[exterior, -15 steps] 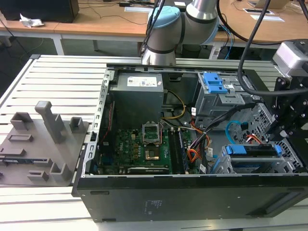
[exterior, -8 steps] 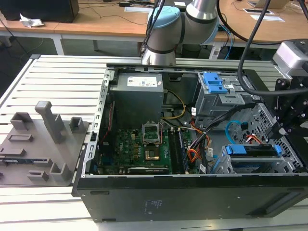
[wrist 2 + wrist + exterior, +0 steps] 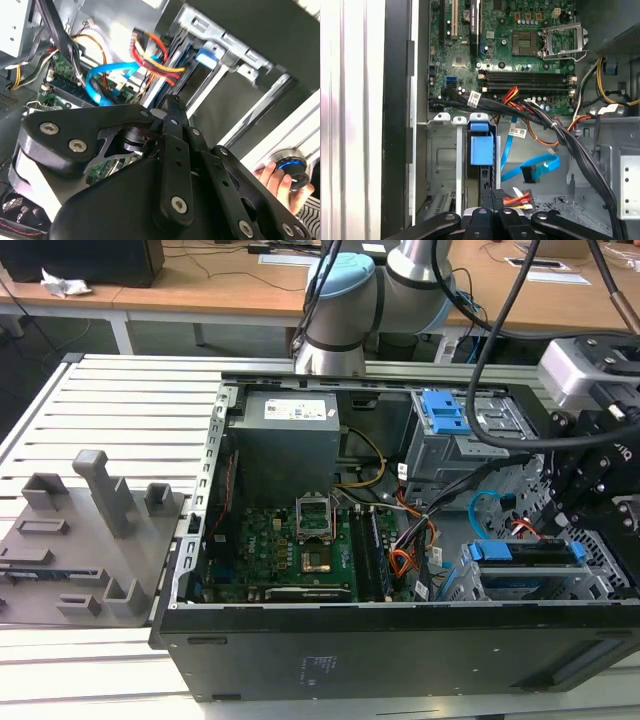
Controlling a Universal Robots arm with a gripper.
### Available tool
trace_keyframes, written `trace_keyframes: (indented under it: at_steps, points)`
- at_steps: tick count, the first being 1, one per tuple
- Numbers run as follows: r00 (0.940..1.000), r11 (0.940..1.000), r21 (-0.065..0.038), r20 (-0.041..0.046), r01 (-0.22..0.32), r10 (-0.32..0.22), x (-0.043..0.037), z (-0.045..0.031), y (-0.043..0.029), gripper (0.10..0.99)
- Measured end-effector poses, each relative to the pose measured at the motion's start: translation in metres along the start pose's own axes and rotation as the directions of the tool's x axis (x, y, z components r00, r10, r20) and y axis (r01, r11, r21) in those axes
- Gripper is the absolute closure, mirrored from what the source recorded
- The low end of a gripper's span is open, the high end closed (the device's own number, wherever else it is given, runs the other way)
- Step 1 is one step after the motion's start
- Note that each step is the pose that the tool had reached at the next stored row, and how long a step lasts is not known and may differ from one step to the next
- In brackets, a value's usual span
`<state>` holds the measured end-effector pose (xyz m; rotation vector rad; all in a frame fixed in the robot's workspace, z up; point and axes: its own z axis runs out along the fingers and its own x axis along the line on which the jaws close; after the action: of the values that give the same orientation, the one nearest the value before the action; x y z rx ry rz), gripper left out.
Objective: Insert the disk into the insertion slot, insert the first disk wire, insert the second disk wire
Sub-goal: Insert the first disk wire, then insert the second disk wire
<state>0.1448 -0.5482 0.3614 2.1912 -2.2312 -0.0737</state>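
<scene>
- While the arm hangs over the open PC case [image 3: 400,650] on the slatted bench [image 3: 130,410], its tool [image 3: 575,505] sits at about 3 o'clock in the exterior view, right over the drive corner of the case.
- The disk [image 3: 525,552], blue bracket and all, is already down in the insertion slot [image 3: 605,585], roughly 4 o'clock in the exterior view. The first wrist view catches the blue bracket [image 3: 481,145] edge-on between the slot's silver walls.
- The tool [image 3: 492,194] looks closed to me, with its two sides meeting at the tip in both wrist views.
- A red and yellow wire plug [image 3: 520,200] sits just beside that tip. Can't tell if it's actually pinched.
- The second disk wire [image 3: 482,508] curls in a loop near the disk, about 11 o'clock from it in the exterior view. It's easy to spot in both wrist views [image 3: 532,167].
- In the second wrist view a red and orange wire bundle [image 3: 150,55] runs just beside that light blue loop [image 3: 100,80].
- In the exterior view the taller grey cage with blue latches [image 3: 445,415] is at 2 o'clock. The motherboard [image 3: 290,540] is mid-case, and a grey fixture [image 3: 90,530] sits on the bench at 9 o'clock.
- A person's hand [image 3: 275,181] rests on a round knob with a blue ring [image 3: 291,167].
</scene>
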Motion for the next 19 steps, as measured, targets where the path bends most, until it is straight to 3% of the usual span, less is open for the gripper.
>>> trace_keyframes:
  at_steps: [16, 19]
  points:
    - [1.0, 1.0, 0.0, 0.0, 0.0, 0.0, 0.0001, 0.0002, 0.0026, 0.98]
    - [1.0, 1.0, 0.0, 0.0, 0.0, 0.0, 0.0, 0.0002, 0.0027, 0.914]
